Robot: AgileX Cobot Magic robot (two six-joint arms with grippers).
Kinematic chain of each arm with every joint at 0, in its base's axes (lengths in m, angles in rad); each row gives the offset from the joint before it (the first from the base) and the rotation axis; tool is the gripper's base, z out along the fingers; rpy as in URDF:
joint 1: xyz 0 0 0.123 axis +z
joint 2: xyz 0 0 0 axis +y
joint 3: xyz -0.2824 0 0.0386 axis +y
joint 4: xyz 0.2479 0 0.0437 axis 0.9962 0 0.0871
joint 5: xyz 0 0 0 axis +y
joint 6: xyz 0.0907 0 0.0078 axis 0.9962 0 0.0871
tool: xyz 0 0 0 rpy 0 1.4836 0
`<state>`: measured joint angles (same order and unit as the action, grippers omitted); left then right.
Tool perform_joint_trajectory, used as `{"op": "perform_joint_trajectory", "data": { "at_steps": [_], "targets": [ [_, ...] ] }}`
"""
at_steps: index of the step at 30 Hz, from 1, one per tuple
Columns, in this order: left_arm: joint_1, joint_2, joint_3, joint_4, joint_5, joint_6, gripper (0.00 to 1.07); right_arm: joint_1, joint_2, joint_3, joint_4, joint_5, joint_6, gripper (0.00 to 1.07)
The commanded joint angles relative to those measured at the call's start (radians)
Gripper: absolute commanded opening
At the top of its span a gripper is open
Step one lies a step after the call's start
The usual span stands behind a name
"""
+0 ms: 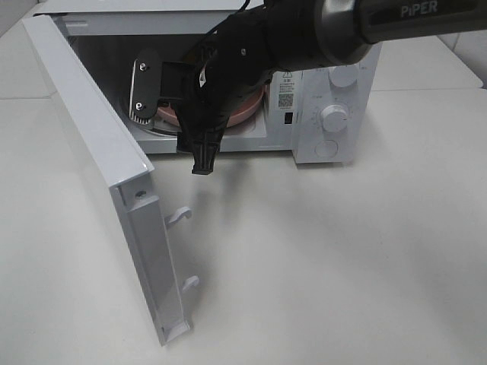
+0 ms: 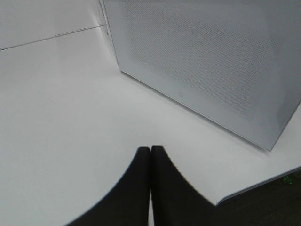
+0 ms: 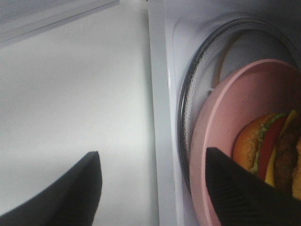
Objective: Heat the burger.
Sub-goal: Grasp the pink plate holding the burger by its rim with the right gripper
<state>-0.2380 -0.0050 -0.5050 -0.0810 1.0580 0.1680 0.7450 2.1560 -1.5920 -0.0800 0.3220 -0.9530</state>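
The burger [image 3: 270,146] lies tipped on its side on a round pink plate [image 3: 235,103], with bun, lettuce, tomato, cheese and patty showing. The plate rests on the glass turntable [image 3: 195,70] inside the open microwave [image 1: 327,114]. My right gripper [image 3: 153,153] is open at the oven's mouth, one finger over the plate's rim and the other outside above the table, with nothing between them. In the high view the right gripper [image 1: 171,143] and its arm hide the burger, and only slivers of the pink plate [image 1: 247,114] show. My left gripper [image 2: 150,157] is shut and empty, low over the table.
The microwave door [image 1: 99,152] swings wide open to the left, its latch hooks facing the table. The same door [image 2: 202,61] fills the far side of the left wrist view. Control knobs [image 1: 332,118] sit on the oven's right panel. The table edge [image 2: 258,186] is near the left gripper.
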Motion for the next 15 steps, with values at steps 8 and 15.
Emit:
{"op": "perform_joint_trajectory", "data": {
  "at_steps": [8, 15],
  "targets": [
    [0.003, -0.021, 0.002, 0.002, -0.015, -0.003, 0.00, 0.001, 0.036, -0.048, -0.009, -0.029, 0.010, 0.64],
    [0.003, -0.021, 0.002, 0.002, -0.015, -0.003, 0.00, -0.001, 0.036, -0.048, -0.021, -0.025, 0.013, 0.64]
  ]
}}
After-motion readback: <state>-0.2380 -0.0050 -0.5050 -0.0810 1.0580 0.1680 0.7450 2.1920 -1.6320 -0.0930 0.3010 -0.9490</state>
